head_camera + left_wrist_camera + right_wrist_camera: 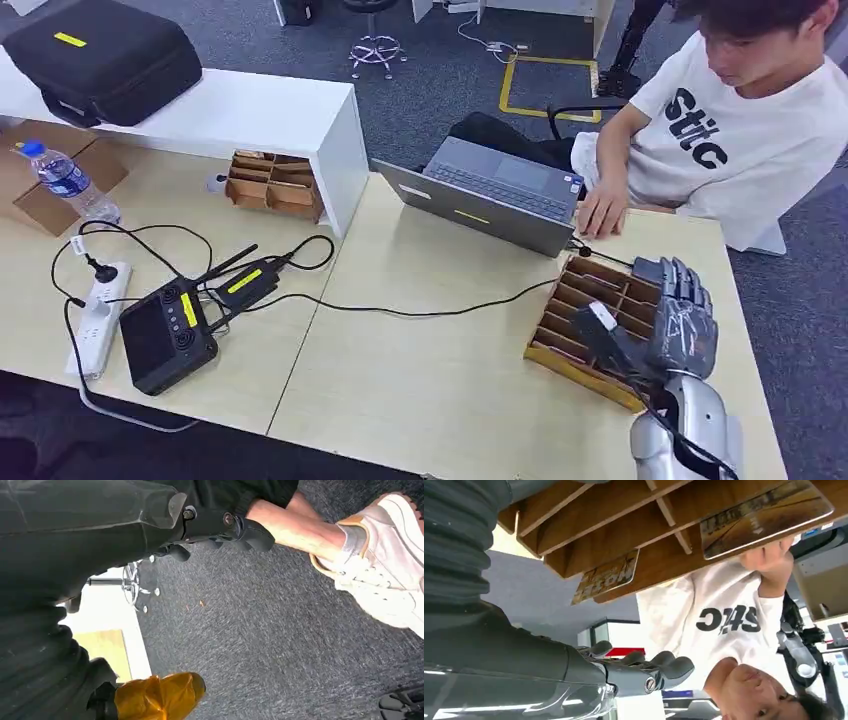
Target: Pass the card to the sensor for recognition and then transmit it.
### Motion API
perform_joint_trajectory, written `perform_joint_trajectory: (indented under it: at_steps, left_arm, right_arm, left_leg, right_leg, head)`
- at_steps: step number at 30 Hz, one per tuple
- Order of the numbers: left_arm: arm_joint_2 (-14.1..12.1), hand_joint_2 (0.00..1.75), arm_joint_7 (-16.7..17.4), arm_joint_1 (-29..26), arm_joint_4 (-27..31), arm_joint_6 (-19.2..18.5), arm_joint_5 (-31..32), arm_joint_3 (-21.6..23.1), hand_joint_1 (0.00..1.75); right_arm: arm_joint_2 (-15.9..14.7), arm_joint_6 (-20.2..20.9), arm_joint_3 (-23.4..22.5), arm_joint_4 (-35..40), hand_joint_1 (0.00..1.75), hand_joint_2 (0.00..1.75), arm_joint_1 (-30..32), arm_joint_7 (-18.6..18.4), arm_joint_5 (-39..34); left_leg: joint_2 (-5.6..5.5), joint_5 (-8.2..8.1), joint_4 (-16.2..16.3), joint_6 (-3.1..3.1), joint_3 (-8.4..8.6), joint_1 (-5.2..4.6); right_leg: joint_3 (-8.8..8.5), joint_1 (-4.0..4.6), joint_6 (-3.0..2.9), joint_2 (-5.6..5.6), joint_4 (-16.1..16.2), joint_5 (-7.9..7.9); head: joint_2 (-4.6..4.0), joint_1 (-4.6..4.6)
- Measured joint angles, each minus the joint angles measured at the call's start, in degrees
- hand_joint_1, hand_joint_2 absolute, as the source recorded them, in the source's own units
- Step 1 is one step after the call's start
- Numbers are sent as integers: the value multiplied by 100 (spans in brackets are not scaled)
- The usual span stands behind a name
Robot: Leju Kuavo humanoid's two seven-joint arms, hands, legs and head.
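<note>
Nearest the camera, at the near right of the counter (440, 390), the right robot hand (678, 318) is held over the wooden divided tray (580, 325), fingers loosely spread and gripping nothing. Two cards (606, 576) are seen lying in the tray's compartments in the right wrist view, apart from the fingers (664, 667). The left robot hand (220, 527) hangs above the grey carpet, fingers held out straight with nothing held. A laptop (495, 190) sits further back, with a seated person (740, 110) resting a hand beside it.
</note>
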State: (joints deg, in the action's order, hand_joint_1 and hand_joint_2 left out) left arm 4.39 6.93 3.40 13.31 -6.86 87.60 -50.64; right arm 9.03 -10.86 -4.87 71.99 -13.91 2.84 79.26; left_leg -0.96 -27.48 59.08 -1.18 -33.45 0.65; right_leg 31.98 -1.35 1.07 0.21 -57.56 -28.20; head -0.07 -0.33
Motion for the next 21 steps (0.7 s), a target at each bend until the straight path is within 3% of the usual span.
perform_joint_trajectory:
  at_steps: [11,21]
  left_arm:
    - [-24,175,17,-3,0,0,0,0,0]
    - [-28,175,17,-2,0,-2,0,0,0]
  right_arm:
    - [-101,59,-427,245,0,175,-43,46,-234]
    - [-107,131,-529,278,0,175,-122,77,-232]
  left_leg:
    - [1,0,0,0,0,0]
    - [1,0,0,0,-1,0]
  right_leg:
    - [-1,0,0,0,0,1]
    - [-1,0,0,0,0,1]
  head:
    - [0,0]
    - [0,0]
